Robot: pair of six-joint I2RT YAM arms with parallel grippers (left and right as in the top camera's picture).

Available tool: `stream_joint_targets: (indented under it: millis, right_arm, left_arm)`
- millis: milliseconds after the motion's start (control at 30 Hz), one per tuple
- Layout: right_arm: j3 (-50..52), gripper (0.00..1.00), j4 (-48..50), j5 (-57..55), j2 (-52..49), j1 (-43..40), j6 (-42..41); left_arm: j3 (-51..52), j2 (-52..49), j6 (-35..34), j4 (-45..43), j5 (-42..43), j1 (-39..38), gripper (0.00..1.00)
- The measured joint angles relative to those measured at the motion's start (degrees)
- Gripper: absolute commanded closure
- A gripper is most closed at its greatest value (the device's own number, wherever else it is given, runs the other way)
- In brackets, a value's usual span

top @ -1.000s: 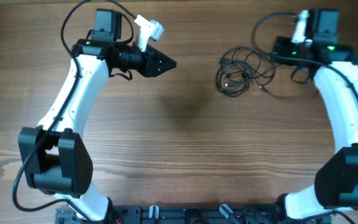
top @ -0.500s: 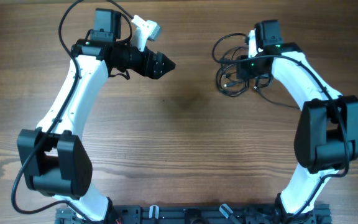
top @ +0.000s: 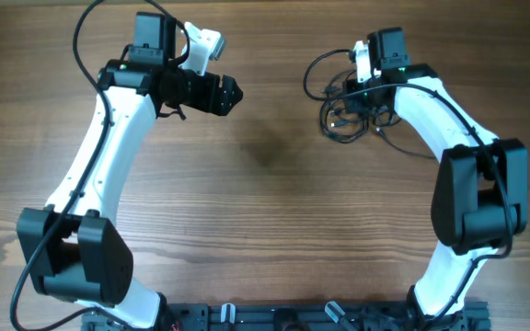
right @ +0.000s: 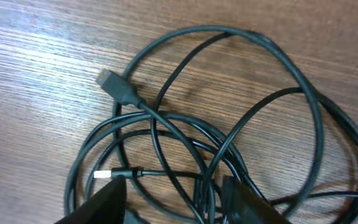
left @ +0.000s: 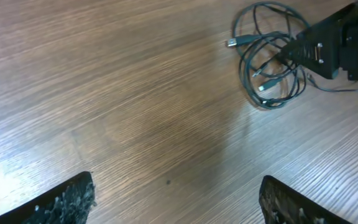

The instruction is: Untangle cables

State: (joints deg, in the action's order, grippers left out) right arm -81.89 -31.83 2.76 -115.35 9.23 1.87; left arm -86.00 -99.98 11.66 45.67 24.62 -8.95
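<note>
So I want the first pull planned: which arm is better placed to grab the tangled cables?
Right. The right gripper is low over the cables, jaws apart with strands between them in its wrist view. The left gripper hangs open far across the table, only facing the bundle.

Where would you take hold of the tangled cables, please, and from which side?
The plug end that pokes out of the cables, from above, jaws across its strand: it lies across the top of a loop, so probably one strand lifts alone.
</note>
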Motion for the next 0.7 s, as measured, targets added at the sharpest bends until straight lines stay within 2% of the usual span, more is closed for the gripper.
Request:
stream_joint_targets:
  millis: [133, 267, 433, 467, 533, 700]
  right_arm:
    - [0.0, 0.60, -0.5, -0.3, -3.7, 0.0, 0.2]
    - [0.0, 0.96, -0.5, -1.0, -4.3, 0.0, -0.5]
    - [-0.3, 0.95, -2.6, -0.8, -4.3, 0.0, -1.6]
    - [-0.4, 0.96, -3.5, -0.3, -4.0, 0.0, -1.9]
    - [-0.5, 0.95, -5.2, 0.3, -1.9, 0.0, -2.7]
    - [-3.7, 0.95, -12.0, 3.3, 12.5, 0.0, -4.4]
  left_arm:
    - [0.0, 0.2, 0.0, 0.7, -0.8, 0.0, 0.13]
    - [0.0, 0.2, 0.0, 0.9, -0.8, 0.0, 0.12]
    - [0.0, 0.2, -0.2, 1.7, -0.7, -0.2, 0.05]
    - [0.0, 0.2, -0.3, 1.9, -0.3, -0.5, 0.00]
    - [0.0, 0.2, -0.6, 2.0, 0.8, -1.8, 0.00]
    - [0.0, 0.2, 0.1, 1.3, 2.9, -6.4, 0.00]
